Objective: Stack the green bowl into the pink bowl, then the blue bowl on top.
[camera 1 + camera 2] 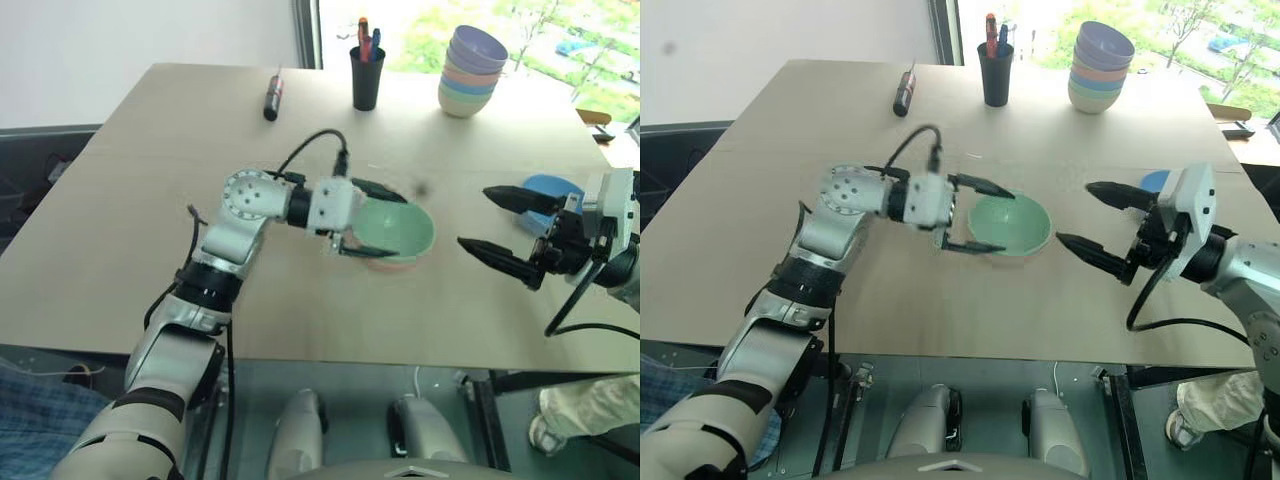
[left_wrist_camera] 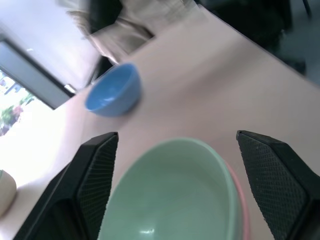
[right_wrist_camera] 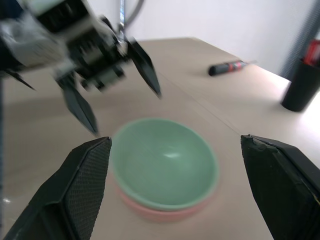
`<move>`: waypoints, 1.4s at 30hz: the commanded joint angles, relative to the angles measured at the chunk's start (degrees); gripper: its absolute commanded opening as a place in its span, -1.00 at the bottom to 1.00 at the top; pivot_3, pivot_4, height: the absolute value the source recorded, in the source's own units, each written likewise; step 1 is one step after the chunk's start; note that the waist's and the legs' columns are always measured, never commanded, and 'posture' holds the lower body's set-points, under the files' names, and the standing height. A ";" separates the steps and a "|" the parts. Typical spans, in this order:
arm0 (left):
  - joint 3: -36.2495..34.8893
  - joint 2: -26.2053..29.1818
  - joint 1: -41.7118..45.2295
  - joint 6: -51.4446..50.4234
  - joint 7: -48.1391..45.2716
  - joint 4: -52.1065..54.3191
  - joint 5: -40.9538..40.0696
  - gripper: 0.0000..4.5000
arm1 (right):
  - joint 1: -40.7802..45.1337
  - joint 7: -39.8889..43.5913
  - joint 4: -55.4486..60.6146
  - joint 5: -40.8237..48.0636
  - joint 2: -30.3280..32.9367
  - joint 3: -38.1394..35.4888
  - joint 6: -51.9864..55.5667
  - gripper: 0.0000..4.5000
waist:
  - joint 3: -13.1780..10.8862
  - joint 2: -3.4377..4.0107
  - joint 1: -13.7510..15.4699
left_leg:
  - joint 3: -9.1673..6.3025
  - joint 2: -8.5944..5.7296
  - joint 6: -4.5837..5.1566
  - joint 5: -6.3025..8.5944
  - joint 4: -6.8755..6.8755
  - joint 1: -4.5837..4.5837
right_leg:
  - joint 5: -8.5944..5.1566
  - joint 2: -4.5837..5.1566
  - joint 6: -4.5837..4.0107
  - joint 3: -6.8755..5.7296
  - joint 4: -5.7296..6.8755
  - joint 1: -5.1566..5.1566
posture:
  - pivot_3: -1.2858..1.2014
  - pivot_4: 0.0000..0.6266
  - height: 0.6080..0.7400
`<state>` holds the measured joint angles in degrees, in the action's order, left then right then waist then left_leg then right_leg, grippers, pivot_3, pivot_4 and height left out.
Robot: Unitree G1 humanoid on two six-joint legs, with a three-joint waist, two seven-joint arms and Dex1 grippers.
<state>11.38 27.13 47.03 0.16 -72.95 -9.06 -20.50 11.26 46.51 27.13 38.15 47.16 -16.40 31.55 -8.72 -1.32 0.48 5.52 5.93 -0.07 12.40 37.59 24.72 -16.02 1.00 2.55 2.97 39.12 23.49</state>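
- The right gripper (image 1: 1084,217) was at the near right of the table (image 1: 120,260), pointing left toward the bowls. Its two black fingers (image 1: 495,258) were spread wide and held nothing.
- The left gripper (image 1: 988,217) was near the table's middle, pointing right. Its fingers were released and parted, one on the far side and one on the near side of the left rim of the stacked bowls; the frames do not settle whether they touched the rim.
- The green bowl (image 1: 1012,225) sat upright, nested inside the pink bowl (image 3: 165,214), just right of the left gripper. It lay between the two grippers.
- The pink bowl rested on the table under the green bowl, with only its rim and lower wall showing as a thin salmon band around the near edge.
- The blue bowl (image 2: 114,91) stood upright on the table at the right, beyond the right gripper and well apart from the green-and-pink pair. It was empty and untouched by either gripper.
- A black-handled tool (image 1: 272,96) lay on the far left part of the table.
- A black cup (image 1: 367,78) holding pens stood at the far middle edge.
- A tall stack of multicoloured bowls (image 1: 472,72) stood at the far right, beside the window.
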 commanded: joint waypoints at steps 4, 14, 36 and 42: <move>-10.06 0.10 -3.52 -20.12 8.30 8.17 -13.64 0.80 | 5.02 -4.64 -11.69 -12.62 5.44 4.41 1.24 0.94 | 0.01 0.03 -0.03 | 0.01 0.00 0.00 0.00 0.07 -0.02 | 0.00 0.00 0.00 0.01 0.07 0.00 | 0.03 -0.52 1.00; -17.38 -0.98 -5.84 -32.42 13.07 12.56 -25.24 0.80 | 17.40 -1.65 -36.86 -27.11 6.23 16.92 -3.28 0.94 | 0.00 0.04 -0.18 | 0.02 0.01 -0.01 0.00 0.10 -0.01 | 0.00 -0.01 -0.01 0.01 0.07 0.00 | 0.03 -0.52 1.00; -18.56 -1.58 -8.39 -31.51 15.73 17.15 -25.54 0.80 | 33.12 6.69 -70.70 -41.74 0.69 25.80 -20.16 -1.00 | -0.02 0.07 -1.25 | 0.02 0.02 -0.27 -0.15 0.04 -0.06 | 0.01 0.00 0.00 -0.01 -0.05 -0.08 | 0.03 -0.52 1.00; -19.21 -0.82 -9.93 -29.04 16.42 15.27 -22.68 0.80 | 30.63 7.30 -64.36 -42.74 1.63 25.43 -21.15 -1.00 | -0.02 0.07 -1.26 | 0.01 0.02 -0.27 -0.15 0.03 -0.06 | 0.01 0.00 0.00 -0.02 -0.05 -0.08 | 0.03 -0.52 1.00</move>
<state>-6.40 25.51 37.81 -30.84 -56.97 5.90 -44.30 43.44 53.01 -40.92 -4.44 48.32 9.70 10.67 -8.74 -1.26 -0.78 5.54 5.96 -0.35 12.25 37.61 24.67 -16.01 0.99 2.55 2.95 39.06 23.42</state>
